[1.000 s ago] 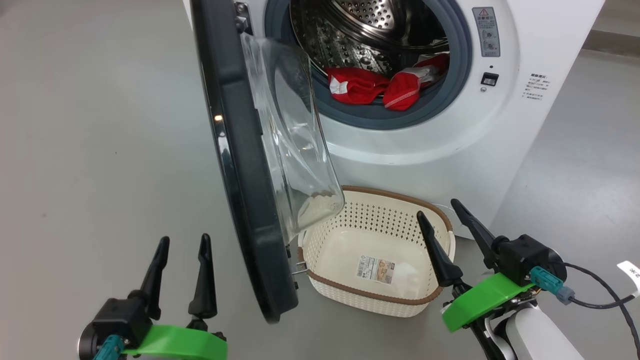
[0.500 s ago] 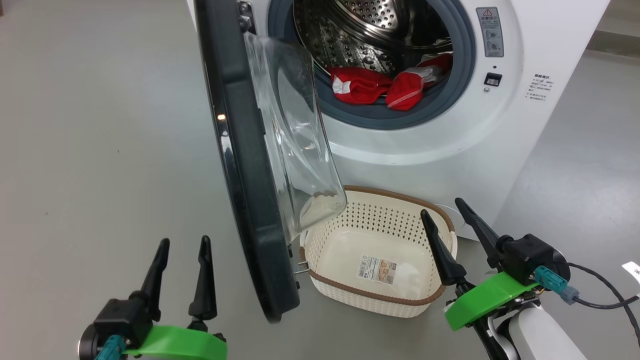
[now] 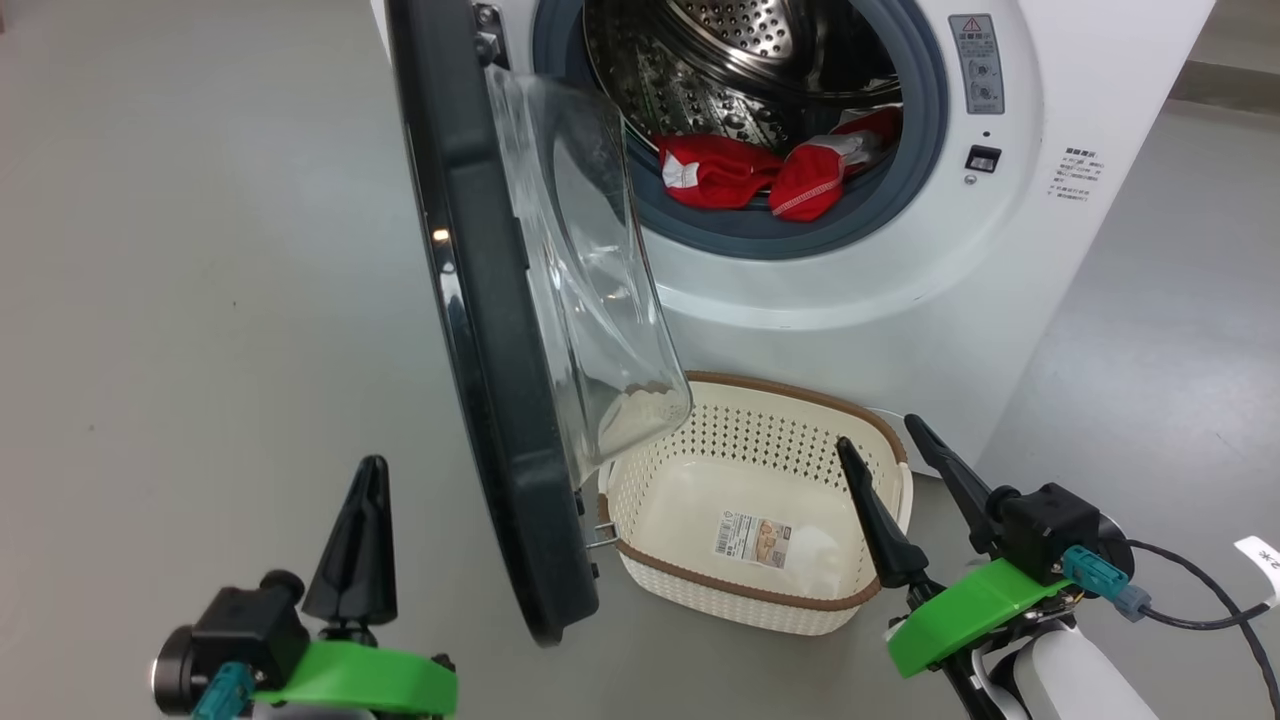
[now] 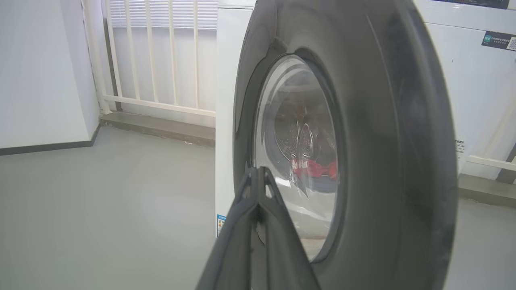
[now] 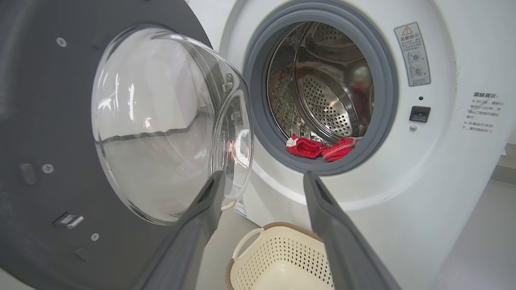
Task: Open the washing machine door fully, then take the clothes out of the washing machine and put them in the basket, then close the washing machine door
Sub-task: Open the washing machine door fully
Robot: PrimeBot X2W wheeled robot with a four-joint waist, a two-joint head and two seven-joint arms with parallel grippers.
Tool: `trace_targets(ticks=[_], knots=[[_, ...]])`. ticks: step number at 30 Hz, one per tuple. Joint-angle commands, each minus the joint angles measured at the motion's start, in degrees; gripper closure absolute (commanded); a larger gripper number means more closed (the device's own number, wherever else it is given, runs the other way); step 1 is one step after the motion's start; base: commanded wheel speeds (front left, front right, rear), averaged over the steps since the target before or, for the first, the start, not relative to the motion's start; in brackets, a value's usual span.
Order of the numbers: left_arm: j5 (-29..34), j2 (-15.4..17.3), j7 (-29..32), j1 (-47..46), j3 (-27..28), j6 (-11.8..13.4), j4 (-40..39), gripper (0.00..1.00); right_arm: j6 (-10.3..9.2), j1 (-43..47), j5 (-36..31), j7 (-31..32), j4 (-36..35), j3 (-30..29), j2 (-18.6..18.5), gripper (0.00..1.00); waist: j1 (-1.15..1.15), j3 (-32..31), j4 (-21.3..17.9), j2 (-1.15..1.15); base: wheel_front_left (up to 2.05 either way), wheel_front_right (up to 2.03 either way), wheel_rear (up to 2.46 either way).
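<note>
Since a moment ago your left fingers [image 3: 360, 540] have snapped together, empty, just outside the washing machine door [image 3: 480, 350]; little else has shifted. Your right fingers [image 3: 870, 510] stand apart, holding nothing, near the right end of the basket [image 3: 740, 592]. That door swings out edge-on toward you, though it's hard to judge whether it's fully open. Left to do: the clothes [image 3: 720, 172] lie at the drum's front lip in the washing machine [image 3: 900, 300], the basket sits empty on the floor below, and the door needs closing afterwards.
</note>
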Motion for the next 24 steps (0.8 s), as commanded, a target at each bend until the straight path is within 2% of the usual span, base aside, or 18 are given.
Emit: trace_targets(ticks=[1,14,24], knots=[[0.6,0.7,-0.5,-3.0,1.9,-0.3,-2.2,1.0,0.21,-0.8,-0.1,-0.5,-1.2,1.0,0.4,0.0,0.0,-0.1,0.0,0.0,0.0,0.0,0.0],[6.0,2.4,0.9,-9.9,-0.8,1.5,-13.0,1.0,0.21,-0.8,0.0,-0.5,-0.9,1.9,0.4,0.0,0.0,-0.6,-0.5,0.0,0.0,0.0,0.0],[7.3,2.0,3.6,-12.1,-5.4,1.1,-21.0,1.0,0.21,-0.8,0.1,-0.5,-0.9,2.3,0.4,0.0,0.0,-0.4,-1.8,0.0,0.0,0.0,0.0]])
